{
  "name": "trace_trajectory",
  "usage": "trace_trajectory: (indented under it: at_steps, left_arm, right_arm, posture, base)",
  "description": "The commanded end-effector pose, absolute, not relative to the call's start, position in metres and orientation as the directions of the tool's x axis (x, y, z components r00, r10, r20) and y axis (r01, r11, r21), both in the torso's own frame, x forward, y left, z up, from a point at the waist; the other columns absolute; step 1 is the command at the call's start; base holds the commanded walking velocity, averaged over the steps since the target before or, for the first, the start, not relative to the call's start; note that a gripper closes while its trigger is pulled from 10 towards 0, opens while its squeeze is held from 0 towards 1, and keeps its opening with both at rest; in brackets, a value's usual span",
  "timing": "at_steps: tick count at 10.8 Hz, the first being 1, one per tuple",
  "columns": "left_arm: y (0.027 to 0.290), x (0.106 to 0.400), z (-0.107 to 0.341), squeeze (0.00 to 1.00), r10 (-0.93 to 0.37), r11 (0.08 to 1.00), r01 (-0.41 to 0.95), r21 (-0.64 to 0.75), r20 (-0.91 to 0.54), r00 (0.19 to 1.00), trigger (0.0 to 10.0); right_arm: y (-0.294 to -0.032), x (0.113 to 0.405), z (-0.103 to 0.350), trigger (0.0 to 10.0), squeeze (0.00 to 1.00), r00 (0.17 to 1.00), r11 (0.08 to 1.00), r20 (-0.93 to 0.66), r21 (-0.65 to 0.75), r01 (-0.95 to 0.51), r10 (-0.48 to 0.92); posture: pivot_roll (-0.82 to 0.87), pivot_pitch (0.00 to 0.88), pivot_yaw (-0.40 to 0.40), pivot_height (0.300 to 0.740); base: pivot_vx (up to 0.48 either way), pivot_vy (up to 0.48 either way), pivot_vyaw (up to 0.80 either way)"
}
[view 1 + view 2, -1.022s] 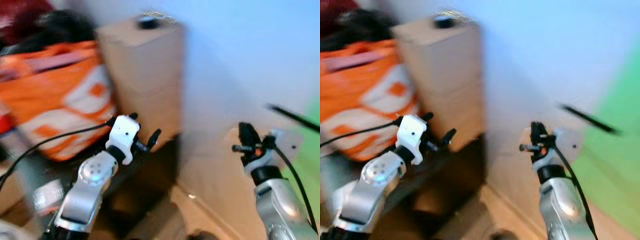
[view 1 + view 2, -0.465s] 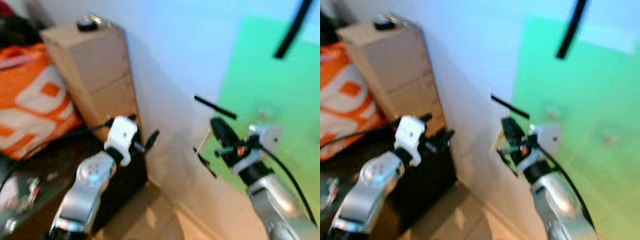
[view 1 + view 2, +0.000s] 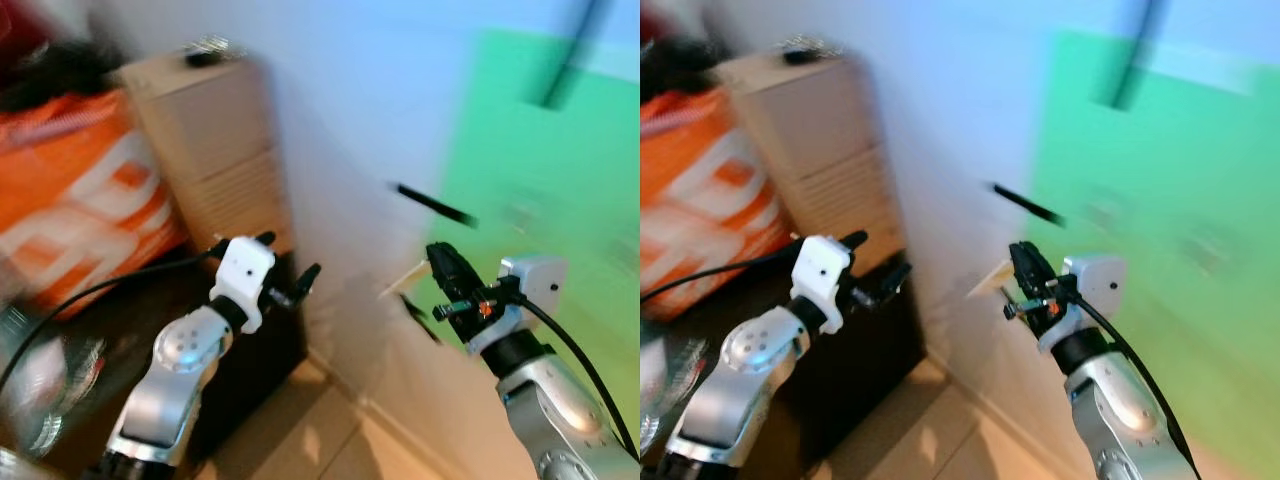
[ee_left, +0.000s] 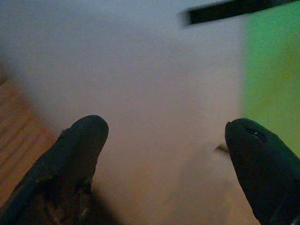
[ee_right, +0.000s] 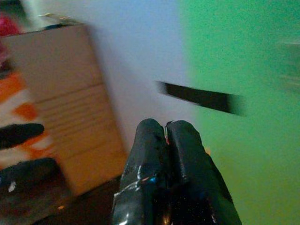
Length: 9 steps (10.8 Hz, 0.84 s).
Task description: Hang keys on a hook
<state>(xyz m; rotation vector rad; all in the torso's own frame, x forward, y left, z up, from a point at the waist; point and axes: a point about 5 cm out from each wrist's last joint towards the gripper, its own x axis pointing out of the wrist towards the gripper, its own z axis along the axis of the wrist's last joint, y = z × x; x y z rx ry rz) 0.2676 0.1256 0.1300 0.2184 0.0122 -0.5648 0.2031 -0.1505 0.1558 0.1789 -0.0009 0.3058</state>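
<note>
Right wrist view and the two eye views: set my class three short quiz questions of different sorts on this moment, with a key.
1. True or false: the right gripper has its two black fingers pressed together.
2. Multiple choice: the left gripper is a) shut, b) open with a wide gap, c) clamped on a box.
3. Fill in: the tall cardboard box stands between the wall and an ______ bag.

Key: 1 true; 2 b; 3 orange.
</note>
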Motion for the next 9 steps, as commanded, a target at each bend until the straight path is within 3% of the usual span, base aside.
trace_trajectory:
  at_steps: [1, 4, 8, 9]
  left_arm:
    - [0.1237, 0.2665, 0.1269, 0.0, -0.537, 0.816, 0.541, 0.204, -0.081, 0.84, 10.0]
    - [0.1245, 0.2644, 0.1267, 0.0, -0.535, 0.819, 0.539, 0.198, -0.077, 0.841, 10.0]
    - [0.1246, 0.2589, 0.1274, 0.0, -0.524, 0.829, 0.525, 0.194, -0.06, 0.849, 10.0]
    - [0.1242, 0.2588, 0.1285, 0.0, -0.524, 0.828, 0.523, 0.201, -0.052, 0.85, 10.0]
  right_arm:
    - [-0.1537, 0.2029, 0.1618, 10.0, 0.0, 0.956, 0.944, 0.048, 0.155, -0.292, 0.288]
    - [-0.1534, 0.199, 0.1584, 10.0, 0.0, 0.948, 0.938, 0.02, 0.14, -0.317, 0.317]
    - [-0.1534, 0.1979, 0.1613, 10.0, 0.0, 0.925, 0.918, 0.011, 0.117, -0.378, 0.379]
    - [-0.1526, 0.1984, 0.1624, 10.0, 0.0, 0.92, 0.913, 0.013, 0.115, -0.391, 0.392]
  posture:
    - [-0.13, 0.0, 0.08, 0.74]
    - [-0.13, 0.0, 0.076, 0.74]
    - [-0.14, 0.017, 0.059, 0.74]
    - [-0.13, 0.019, 0.055, 0.74]
  base:
    - [0.0, 0.0, -0.79]
    - [0.0, 0.0, -0.79]
    - [0.0, 0.0, 0.0]
    - [0.0, -0.48, 0.0]
